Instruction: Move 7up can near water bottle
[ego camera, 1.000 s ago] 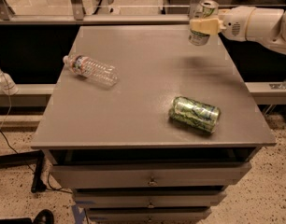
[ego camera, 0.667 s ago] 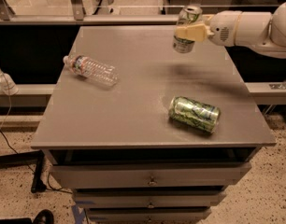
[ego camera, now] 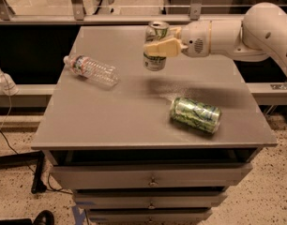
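Camera view, front edge first: the grey metal drawers (ego camera: 150, 179) sit under the flat grey bench (ego camera: 110, 125), well below the claw. One step back, a wide bright-green patterned metal can (ego camera: 195, 115) lies on its side, nearer to us than the claw and off toward the arm's side. It's out of the travel lane, by the look of it.

Further back, there's the claw (ego camera: 155, 46), on the end of the white arm (ego camera: 246, 29). It is clamped around the slim whitish-and-green 7up can (ego camera: 154, 62) with the silver top. The 7up can hangs roughly upright, clear of the bench, with its shadow on the surface underneath.

On the picture's left of the claw, apart from it with bare bench between, the small clear ribbed plastic water bottle (ego camera: 92, 71) lies on its side. Its cap points away from the claw.

Now the danger spots. The claw's grip looks to be around the can's middle, but a jolt could still let it slide out. Come in too low or too far and the can nudges the bottle, which would roll off toward the bench edge. Let go before the base is down and the slim can tips and rolls.
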